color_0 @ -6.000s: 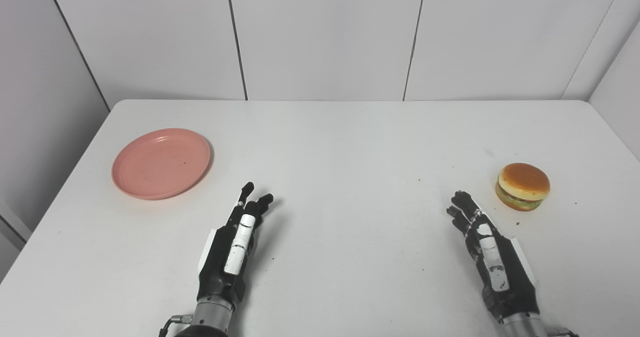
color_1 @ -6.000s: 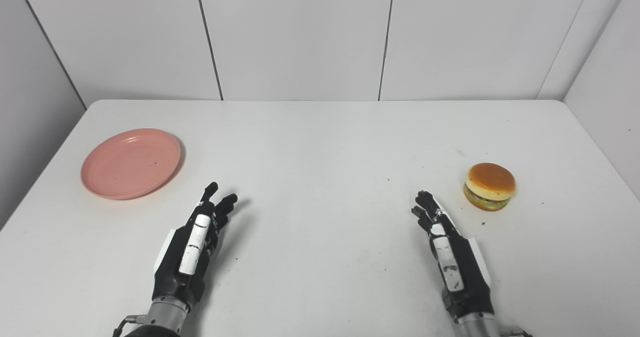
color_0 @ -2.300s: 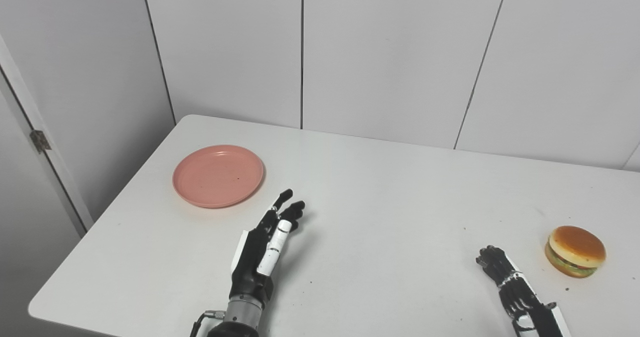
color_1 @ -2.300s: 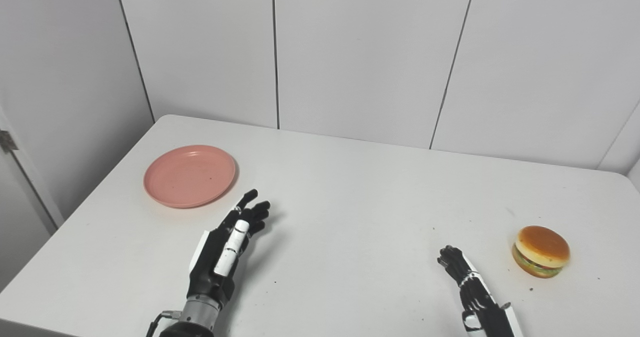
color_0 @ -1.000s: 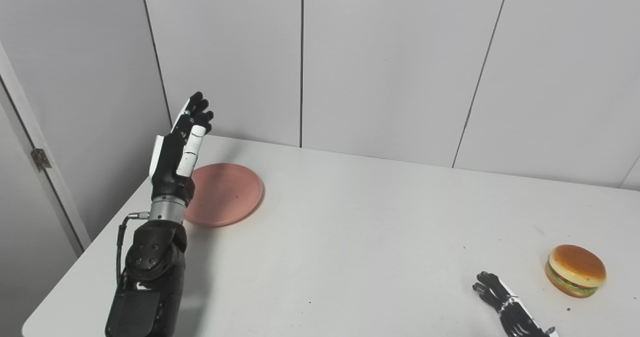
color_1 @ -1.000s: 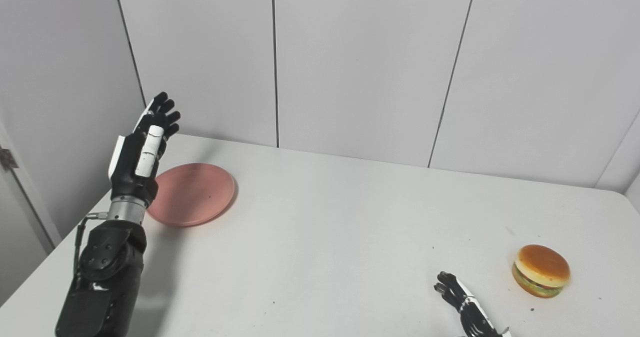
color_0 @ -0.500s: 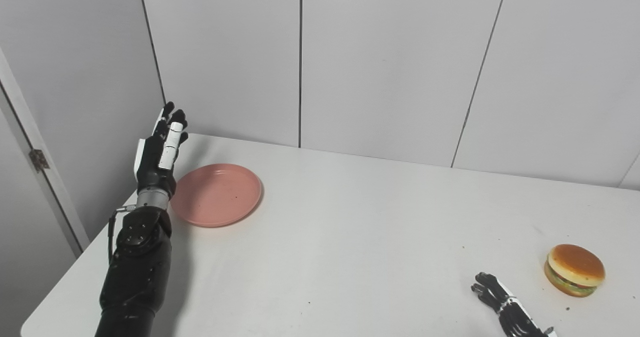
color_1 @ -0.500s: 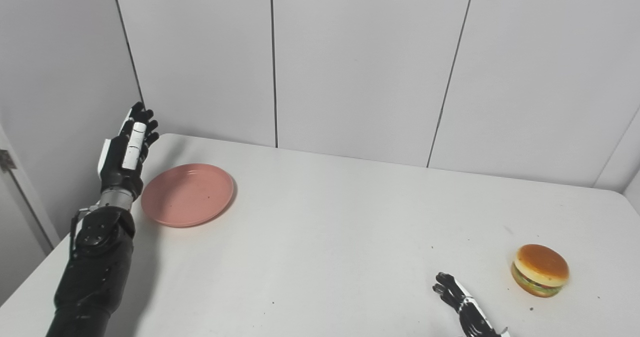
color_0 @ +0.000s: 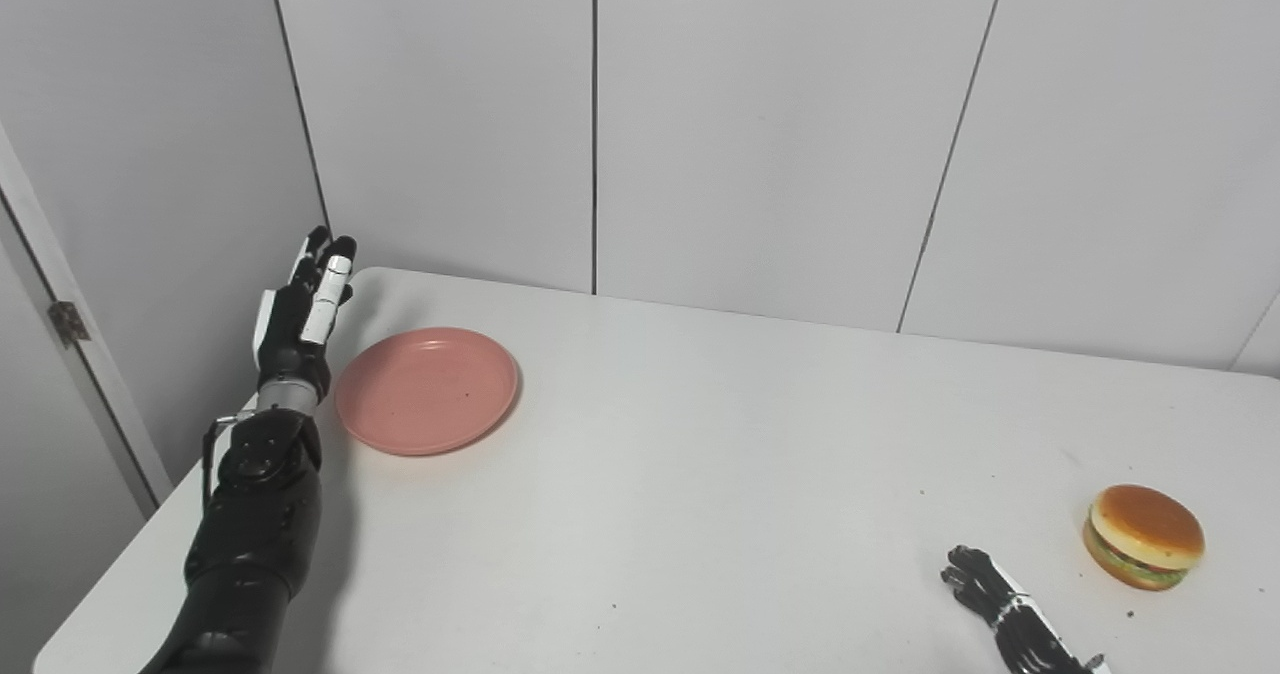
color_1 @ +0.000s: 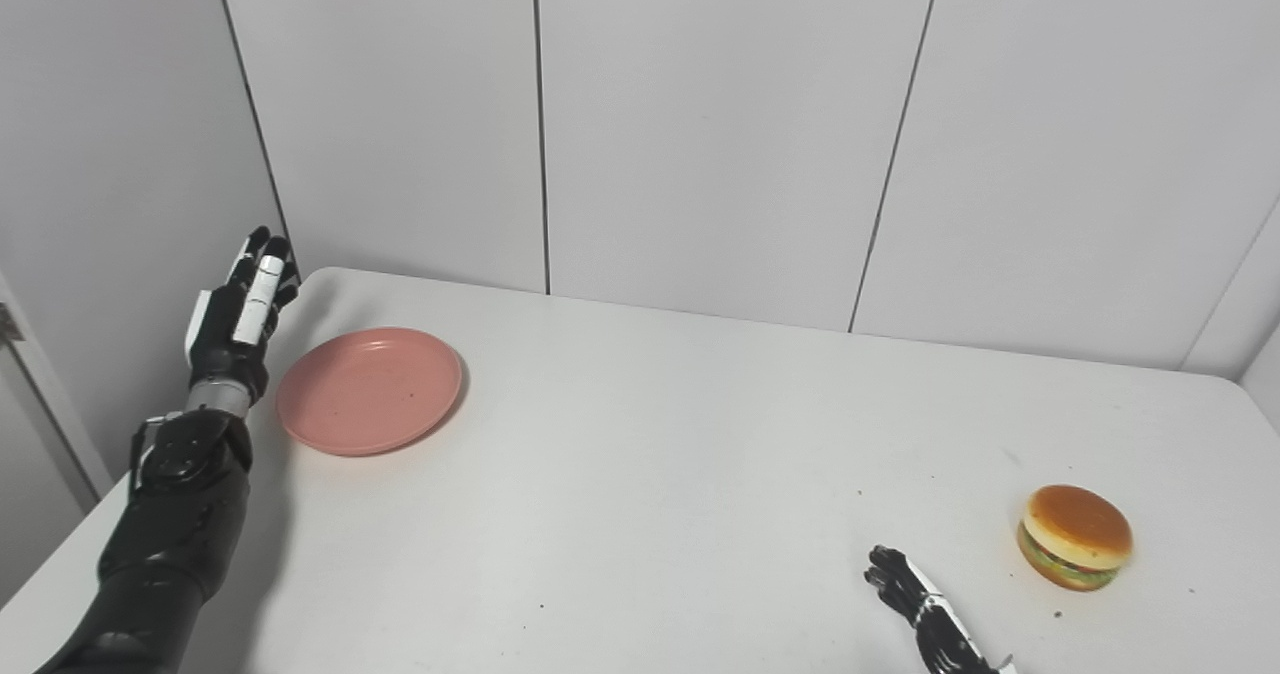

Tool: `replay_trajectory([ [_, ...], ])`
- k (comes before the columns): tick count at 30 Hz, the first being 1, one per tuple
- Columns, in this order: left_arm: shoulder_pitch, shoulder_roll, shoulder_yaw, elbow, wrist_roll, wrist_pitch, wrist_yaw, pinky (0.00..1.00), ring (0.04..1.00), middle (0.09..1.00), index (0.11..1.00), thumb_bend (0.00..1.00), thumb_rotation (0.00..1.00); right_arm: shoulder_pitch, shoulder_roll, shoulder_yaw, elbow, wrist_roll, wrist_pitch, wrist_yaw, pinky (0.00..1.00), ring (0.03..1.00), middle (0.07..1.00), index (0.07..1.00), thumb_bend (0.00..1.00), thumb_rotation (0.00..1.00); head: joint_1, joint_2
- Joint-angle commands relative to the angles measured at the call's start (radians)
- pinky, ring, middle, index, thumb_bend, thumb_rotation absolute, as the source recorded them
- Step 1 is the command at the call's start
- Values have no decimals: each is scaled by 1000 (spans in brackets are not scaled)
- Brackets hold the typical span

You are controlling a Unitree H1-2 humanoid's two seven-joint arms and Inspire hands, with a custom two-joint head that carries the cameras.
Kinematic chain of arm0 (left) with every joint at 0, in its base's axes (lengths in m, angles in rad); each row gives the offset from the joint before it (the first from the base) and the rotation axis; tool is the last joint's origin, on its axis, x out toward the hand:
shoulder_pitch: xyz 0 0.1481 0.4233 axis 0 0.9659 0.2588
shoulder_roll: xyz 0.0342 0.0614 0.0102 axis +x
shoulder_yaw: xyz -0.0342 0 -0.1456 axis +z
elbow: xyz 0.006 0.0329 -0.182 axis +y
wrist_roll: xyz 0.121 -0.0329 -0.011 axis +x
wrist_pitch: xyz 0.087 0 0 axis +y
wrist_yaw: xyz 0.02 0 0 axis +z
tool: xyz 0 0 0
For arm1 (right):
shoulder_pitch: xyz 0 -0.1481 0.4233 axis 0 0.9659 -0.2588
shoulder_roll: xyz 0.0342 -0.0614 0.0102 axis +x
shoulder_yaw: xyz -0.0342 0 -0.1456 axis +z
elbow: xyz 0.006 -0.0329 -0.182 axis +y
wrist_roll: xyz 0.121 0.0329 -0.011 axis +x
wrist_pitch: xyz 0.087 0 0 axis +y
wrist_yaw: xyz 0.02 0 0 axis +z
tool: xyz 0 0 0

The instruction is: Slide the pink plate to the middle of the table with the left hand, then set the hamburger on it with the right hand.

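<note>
The pink plate (color_0: 427, 389) lies flat near the table's far left corner. My left hand (color_0: 298, 312) is raised upright just left of the plate, over the table's left edge, open with fingers straight and apart, holding nothing. The hamburger (color_0: 1143, 536), a tan bun with green and brown layers, sits near the table's right side. My right hand (color_0: 1005, 606) rests low on the table left of the hamburger, partly cut off by the bottom edge; its visible fingers are spread and hold nothing.
The white table (color_0: 720, 474) is bounded by white panelled walls (color_0: 760, 124) behind and at the left. Its left edge runs just under my left forearm (color_0: 250, 524). A door frame with a hinge (color_0: 68, 322) stands at far left.
My left hand has risen from the table, swung left past the plate and now come down a little beside its left rim. The head camera turned left. Plate, hamburger and right hand stay put.
</note>
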Motion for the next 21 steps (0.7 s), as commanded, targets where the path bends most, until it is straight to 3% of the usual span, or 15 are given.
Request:
replay_trajectory([
  [1,-55,41,4,3,-9,-57,-4,935,942,965,958,841,795,-30,-18,-8,82,-18,57,-19,887,864,889,874,852,974,1,3],
  [7,-45,44,-1,75,-16,-89,-31,973,934,967,951,832,768,-29,-24,-5,83,-12,52,-15,893,863,888,872,824,967,0,7],
  [10,-49,40,-6,123,-13,-127,-41,963,943,968,953,756,764,-29,-24,-4,85,-13,51,-17,888,860,888,870,834,966,-1,8],
  [15,-73,45,-20,222,-2,-189,-56,958,964,977,960,756,783,-26,-22,-2,79,-18,56,-22,881,858,885,870,836,966,-4,11],
  [21,-89,50,-34,292,3,-199,-71,958,961,977,947,731,789,-27,-22,2,81,-31,51,-30,865,854,881,870,825,972,-11,9],
])
